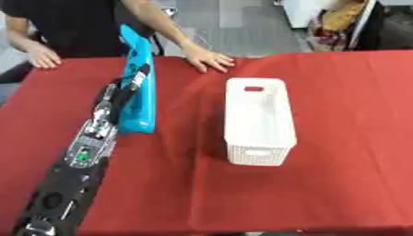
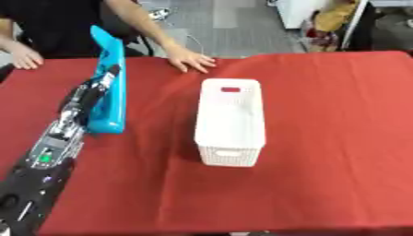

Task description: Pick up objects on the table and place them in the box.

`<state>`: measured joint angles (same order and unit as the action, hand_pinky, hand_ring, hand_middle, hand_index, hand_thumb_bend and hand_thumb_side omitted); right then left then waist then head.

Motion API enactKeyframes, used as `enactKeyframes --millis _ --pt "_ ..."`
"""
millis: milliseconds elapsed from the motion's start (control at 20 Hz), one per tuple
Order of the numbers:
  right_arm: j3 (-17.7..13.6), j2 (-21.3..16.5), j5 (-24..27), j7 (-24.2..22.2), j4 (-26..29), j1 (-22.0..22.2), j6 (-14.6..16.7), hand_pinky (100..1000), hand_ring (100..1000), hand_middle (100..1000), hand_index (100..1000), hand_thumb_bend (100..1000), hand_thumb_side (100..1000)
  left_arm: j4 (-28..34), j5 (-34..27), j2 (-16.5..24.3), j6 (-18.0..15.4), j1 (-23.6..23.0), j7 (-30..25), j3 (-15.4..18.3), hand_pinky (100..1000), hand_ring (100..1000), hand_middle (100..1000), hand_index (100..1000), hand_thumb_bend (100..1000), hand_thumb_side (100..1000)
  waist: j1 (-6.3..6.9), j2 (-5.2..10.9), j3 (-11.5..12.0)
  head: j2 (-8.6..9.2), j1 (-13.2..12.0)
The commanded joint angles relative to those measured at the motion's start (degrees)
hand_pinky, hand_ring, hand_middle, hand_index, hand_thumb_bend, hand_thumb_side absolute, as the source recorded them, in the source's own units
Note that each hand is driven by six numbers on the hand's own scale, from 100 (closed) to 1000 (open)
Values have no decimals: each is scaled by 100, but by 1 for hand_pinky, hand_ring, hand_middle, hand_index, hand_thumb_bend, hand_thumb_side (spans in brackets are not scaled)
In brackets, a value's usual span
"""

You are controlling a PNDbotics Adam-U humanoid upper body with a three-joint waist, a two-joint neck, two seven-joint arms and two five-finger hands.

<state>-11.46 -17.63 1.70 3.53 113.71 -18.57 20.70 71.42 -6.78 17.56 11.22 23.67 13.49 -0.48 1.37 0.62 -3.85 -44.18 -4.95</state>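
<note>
The white basket sits on the red tablecloth — long side running away from the robot. Off to its left, the robot's left hand has its fingers curled round a long bright-blue object, which tilts up away from the robot, its near end down by the cloth. A person's hand rests flat on the cloth just beyond the basket.

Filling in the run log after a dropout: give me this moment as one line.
left hand: shut on blue object, lifted at an angle | right hand: not in view | white box: nothing visible inside | red table
</note>
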Motion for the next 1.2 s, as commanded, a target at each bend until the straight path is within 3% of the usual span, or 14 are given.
enactKeyframes --millis 50,1200 --pt "-31 -108 -27 22 88 -60 5 763 892 884 945 100 968 204 -50 163 -20 39 68 93 100 100 100 100 100 685 -11 37 4 6 62" --pt "-30 -107 -39 15 88 -50 7 763 892 884 945 100 971 336 49 170 10 60 -14 16 100 100 100 100 100 667 -13 43 -7 6 29"
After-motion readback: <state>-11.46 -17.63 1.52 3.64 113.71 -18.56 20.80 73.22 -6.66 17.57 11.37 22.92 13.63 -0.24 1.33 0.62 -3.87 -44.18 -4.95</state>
